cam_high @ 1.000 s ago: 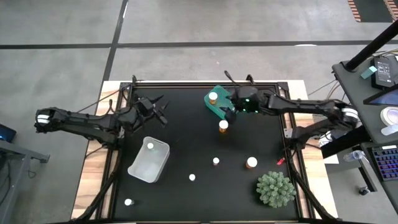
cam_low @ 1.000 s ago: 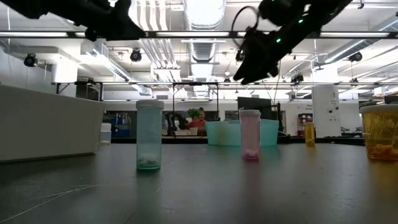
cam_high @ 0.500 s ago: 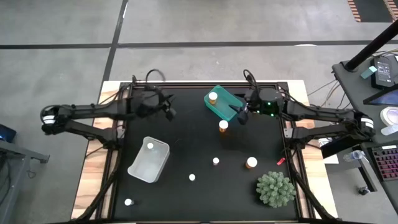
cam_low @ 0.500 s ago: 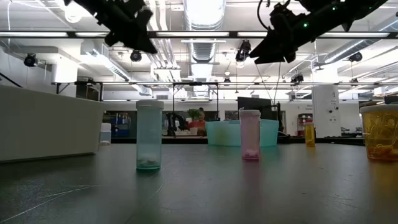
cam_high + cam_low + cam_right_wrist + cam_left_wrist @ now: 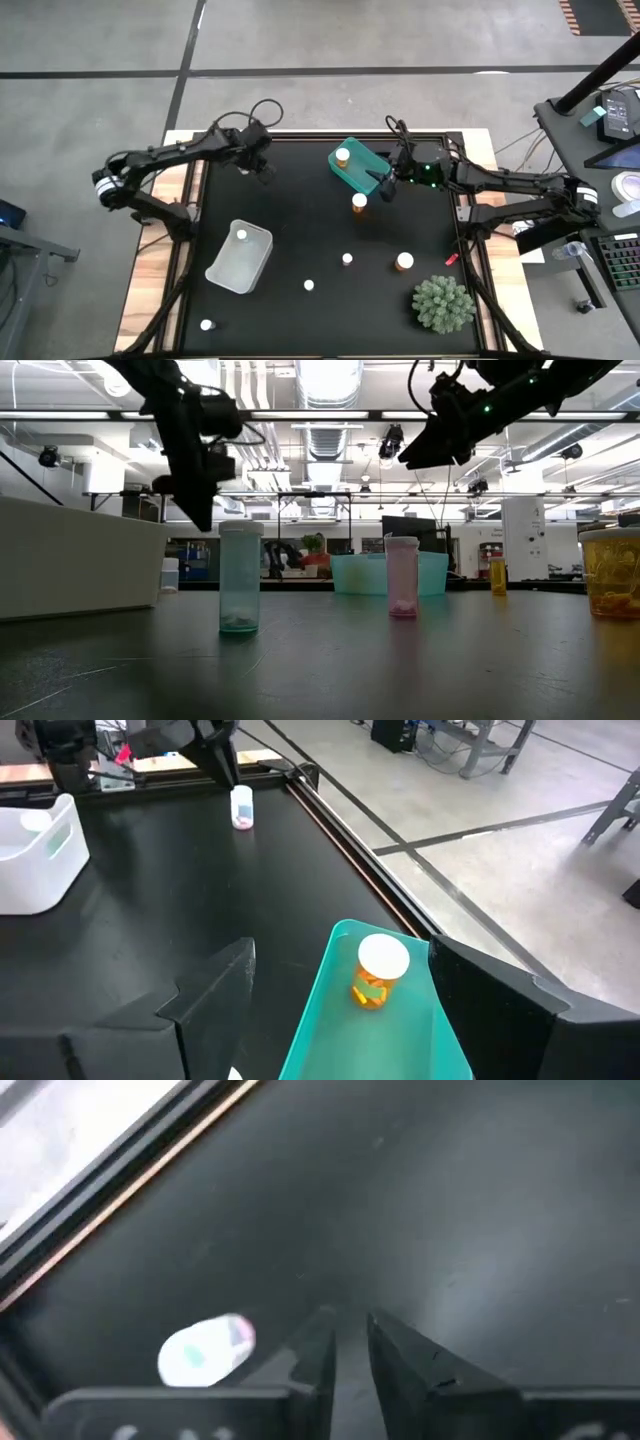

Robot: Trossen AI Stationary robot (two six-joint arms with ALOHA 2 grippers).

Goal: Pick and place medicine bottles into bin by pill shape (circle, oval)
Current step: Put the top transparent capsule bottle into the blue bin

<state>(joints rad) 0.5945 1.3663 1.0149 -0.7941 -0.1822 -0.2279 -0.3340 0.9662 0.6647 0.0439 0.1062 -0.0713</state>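
Observation:
My left gripper (image 5: 263, 172) hangs over the table's far left part with its fingers pointing down (image 5: 205, 515) and close together, holding nothing. A small white bottle (image 5: 205, 1350) stands on the mat just beside it and also shows in the right wrist view (image 5: 241, 807). My right gripper (image 5: 385, 186) is open and empty, above the right end of the teal bin (image 5: 355, 168). An amber bottle with a white cap (image 5: 380, 970) stands in that bin. Another amber bottle (image 5: 359, 202) stands on the mat near the bin.
A white bin (image 5: 240, 257) at the near left holds one white bottle. Loose bottles stand on the mat: two small white ones (image 5: 347, 259) (image 5: 309, 285), an amber one (image 5: 404, 262), and a white one (image 5: 207, 324) at the near left corner. A green spiky plant (image 5: 443, 304) stands at the near right.
My left arm has swung toward the table's far edge, and its gripper has tipped from level to pointing down, near the small white bottle. My right gripper has drawn a little toward the table's right edge, away from the teal bin's middle.

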